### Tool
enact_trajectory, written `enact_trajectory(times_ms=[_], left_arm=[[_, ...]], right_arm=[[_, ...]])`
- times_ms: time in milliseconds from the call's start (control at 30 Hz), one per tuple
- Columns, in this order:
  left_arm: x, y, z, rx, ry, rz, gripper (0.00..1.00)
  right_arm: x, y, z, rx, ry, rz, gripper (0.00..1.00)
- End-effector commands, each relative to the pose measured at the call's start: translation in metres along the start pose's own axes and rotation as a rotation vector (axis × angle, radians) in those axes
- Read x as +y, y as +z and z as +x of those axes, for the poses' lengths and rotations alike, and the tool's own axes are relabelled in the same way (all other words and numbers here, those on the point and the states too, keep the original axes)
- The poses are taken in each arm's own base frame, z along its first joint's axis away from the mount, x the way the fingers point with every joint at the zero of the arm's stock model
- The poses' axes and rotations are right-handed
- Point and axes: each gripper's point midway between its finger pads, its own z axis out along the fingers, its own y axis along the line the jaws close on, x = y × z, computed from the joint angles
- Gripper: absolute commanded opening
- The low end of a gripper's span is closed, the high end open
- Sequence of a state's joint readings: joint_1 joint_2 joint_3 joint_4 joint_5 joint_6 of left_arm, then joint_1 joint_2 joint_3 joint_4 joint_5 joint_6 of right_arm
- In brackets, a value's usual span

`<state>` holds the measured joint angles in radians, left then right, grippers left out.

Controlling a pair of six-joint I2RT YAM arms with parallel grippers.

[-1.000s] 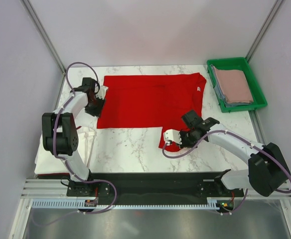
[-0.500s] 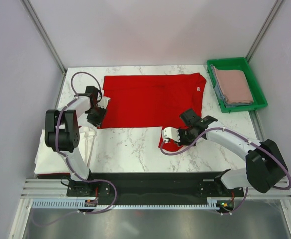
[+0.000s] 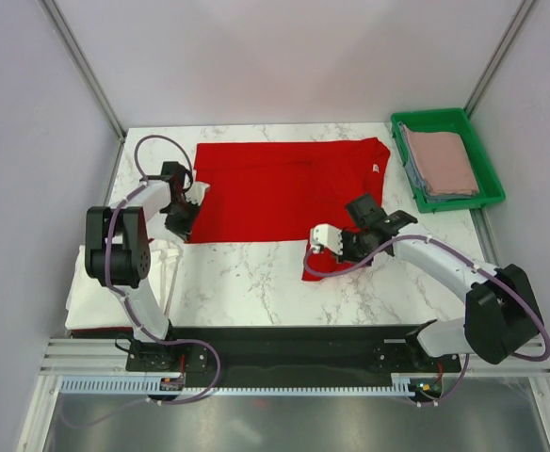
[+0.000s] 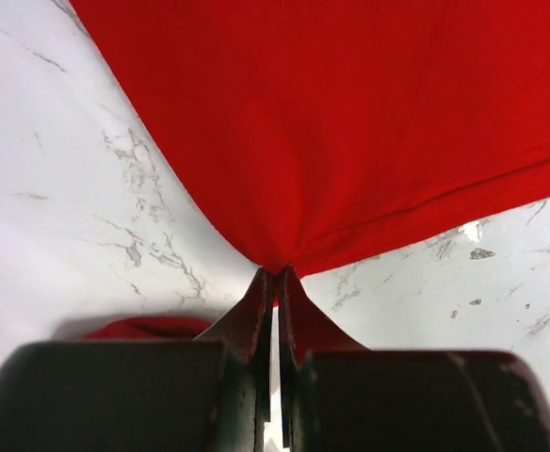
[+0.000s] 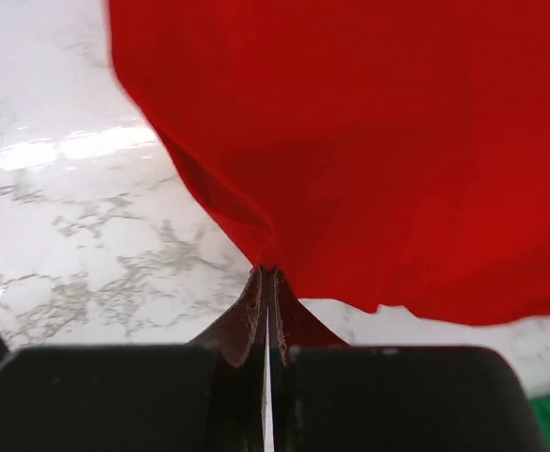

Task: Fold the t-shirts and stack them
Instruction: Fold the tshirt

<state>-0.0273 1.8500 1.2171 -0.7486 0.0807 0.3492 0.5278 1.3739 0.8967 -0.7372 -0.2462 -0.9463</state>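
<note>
L gripper [image 4: 275,273] just closed, now pinching red shirt [image 3: 284,188] hem. R gripper [image 5: 266,271] also clamped on its edge. Prob ready to lift for fold.

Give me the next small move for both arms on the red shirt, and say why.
Probably lift the left gripper and right gripper together a little, to raise the near side for a fold. Each is shut on an edge of the red t-shirt, and the rest of it lies flat on the table.
</note>
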Motion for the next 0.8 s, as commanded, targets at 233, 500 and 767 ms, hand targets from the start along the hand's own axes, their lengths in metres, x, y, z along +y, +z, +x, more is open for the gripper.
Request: enact_trajectory(times_ms=[233,500,767], left_arm=[[0.015,-0.075,-0.068,-0.207,0.070,-0.036,0.02],[0.024,-0.093,-0.115,-0.257,0.090,-0.023,0.02],[0.043,-0.076,-0.165,-0.249,0.122,-0.012,0.02]], right_arm=[[-0.116,-0.094,-0.021,-0.122,0.278,0.423,0.00],[-0.184,-0.114,-0.016,-0.105,0.342,0.576,0.00],[-0.269,-0.119,-0.021,-0.086,0.342,0.689,0.00]])
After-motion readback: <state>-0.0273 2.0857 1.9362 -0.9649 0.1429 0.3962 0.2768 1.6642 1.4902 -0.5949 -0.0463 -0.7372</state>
